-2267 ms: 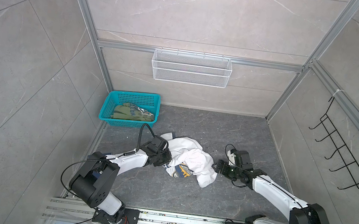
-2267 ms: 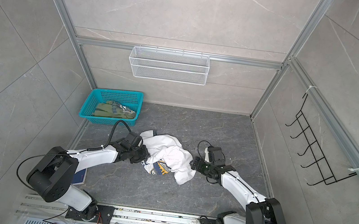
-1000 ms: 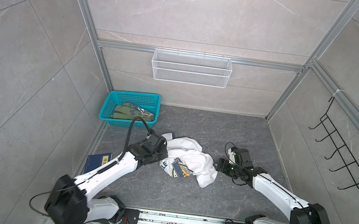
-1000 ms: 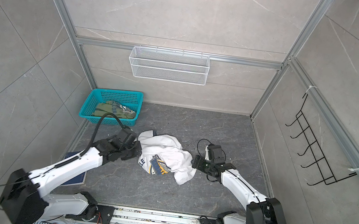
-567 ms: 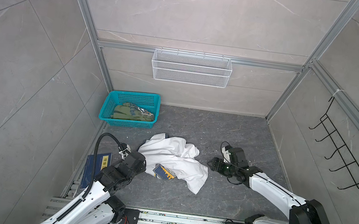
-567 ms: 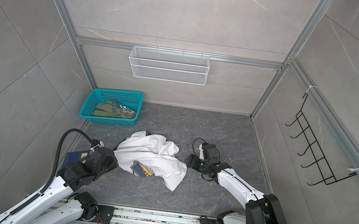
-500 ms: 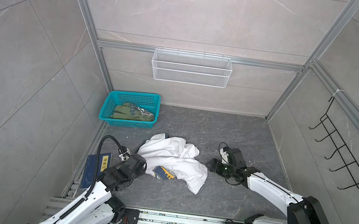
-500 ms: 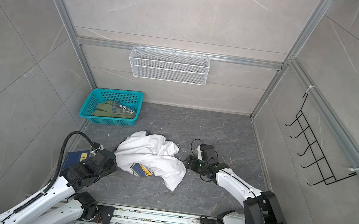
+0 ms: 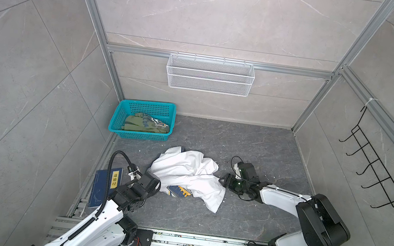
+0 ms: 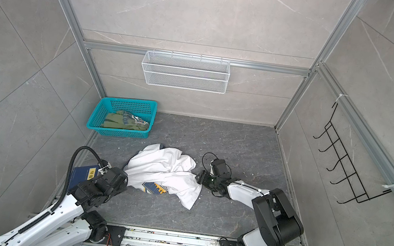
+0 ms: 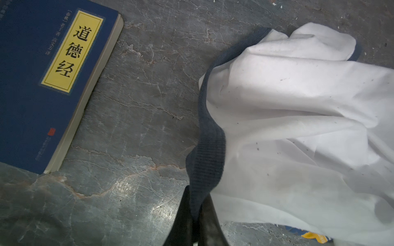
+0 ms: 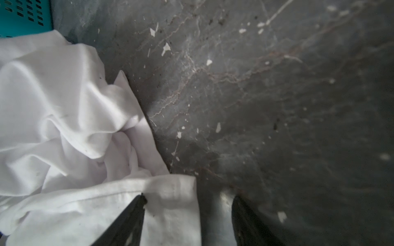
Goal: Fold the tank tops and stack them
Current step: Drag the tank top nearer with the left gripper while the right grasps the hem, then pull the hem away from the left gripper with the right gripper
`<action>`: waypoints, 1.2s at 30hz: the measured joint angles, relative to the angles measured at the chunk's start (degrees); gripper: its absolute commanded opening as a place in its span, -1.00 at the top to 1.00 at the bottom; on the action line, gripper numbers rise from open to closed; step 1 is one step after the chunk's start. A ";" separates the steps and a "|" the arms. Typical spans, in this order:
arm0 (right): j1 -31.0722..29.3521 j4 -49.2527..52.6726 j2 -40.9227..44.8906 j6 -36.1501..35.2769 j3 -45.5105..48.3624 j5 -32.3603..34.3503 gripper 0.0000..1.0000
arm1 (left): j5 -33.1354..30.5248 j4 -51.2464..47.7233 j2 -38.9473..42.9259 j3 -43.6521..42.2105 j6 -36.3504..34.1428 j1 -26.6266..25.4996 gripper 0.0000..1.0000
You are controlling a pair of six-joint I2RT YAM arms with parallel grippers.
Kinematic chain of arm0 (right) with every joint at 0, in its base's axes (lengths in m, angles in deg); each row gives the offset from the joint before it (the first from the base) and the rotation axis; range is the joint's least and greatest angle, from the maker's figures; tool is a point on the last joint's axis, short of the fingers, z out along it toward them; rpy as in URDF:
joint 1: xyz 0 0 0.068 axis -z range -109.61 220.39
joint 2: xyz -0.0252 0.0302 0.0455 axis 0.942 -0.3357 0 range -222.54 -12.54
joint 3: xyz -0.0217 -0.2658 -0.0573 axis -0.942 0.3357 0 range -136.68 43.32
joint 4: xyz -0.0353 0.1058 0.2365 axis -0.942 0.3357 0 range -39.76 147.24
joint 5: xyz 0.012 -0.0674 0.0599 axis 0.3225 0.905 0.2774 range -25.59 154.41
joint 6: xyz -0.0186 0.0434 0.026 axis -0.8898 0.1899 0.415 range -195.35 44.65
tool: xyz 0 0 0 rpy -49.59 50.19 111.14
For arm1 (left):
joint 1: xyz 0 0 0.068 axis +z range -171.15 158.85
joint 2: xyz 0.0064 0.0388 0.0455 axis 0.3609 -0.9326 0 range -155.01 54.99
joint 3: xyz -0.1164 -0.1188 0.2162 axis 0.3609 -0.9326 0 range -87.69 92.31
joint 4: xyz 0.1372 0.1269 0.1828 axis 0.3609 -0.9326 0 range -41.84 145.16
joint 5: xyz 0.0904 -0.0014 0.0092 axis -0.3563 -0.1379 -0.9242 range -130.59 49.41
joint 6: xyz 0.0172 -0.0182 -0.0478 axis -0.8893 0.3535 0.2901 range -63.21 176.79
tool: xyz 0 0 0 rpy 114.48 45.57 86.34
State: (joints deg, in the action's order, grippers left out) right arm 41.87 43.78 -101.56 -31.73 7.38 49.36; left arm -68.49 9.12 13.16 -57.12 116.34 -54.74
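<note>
A grey tiled booth with a dark stone floor (image 9: 252,149). In both top views the white tank top (image 9: 189,171) lies in a loose, crumpled heap at the middle of the floor, its printed badge showing at the near edge. The olive tank top (image 9: 144,123) is bunched inside the teal basket (image 9: 147,102) at the far left. A blue book (image 9: 105,184) lies near left, apart from the cloth. The left gripper (image 9: 156,179) is at the heap's left edge and the right gripper (image 10: 199,177) at its right edge.

In the left wrist view, the left gripper's fingers (image 11: 181,221) are pressed together on the navy trim (image 11: 207,149), pinching the ribbed band, and the white cloth fans away from them in soft folds.

In the right wrist view, the right gripper's jaws stand apart with the corner of the hem (image 12: 172,187) lying between them. One finger (image 12: 128,219) is over the cloth, the other over bare floor. No grip is made there.

I'd judge the top light, limp and thin. It will sag and bunch wherever it isn't held, and a single layer could slide out of a shallow pinch. The ribbed trim and the stitched hem are the firmer places to hold, one at each side, so the cloth can be drawn out flat for folding.
</note>
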 measured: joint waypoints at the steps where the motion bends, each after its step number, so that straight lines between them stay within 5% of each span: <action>1: -0.04 -0.70 -0.66 0.17 -0.26 -0.02 -0.06 | -0.09 0.00 -0.46 0.15 -0.15 0.00 1.00; 7: -0.52 -3.06 -3.06 0.50 -0.76 -1.31 0.31 | -0.07 0.31 -3.72 1.49 -1.49 0.15 1.00; 13: -0.57 -3.56 -3.41 1.29 -0.63 -2.84 1.00 | -0.09 0.74 -4.74 1.90 -2.12 0.20 1.00; 30: -0.63 17.44 22.56 -8.04 -6.36 9.16 1.00 | -1.03 1.62 -3.54 13.88 -10.49 0.20 1.00; 36: -0.66 29.49 29.14 -14.34 -17.27 15.04 1.00 | -0.44 1.57 -7.56 27.58 -17.75 0.24 1.00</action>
State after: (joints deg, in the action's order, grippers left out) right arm 41.22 73.26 -72.42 -46.07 -9.89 64.39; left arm -68.92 10.69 5.60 -29.54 98.59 -54.50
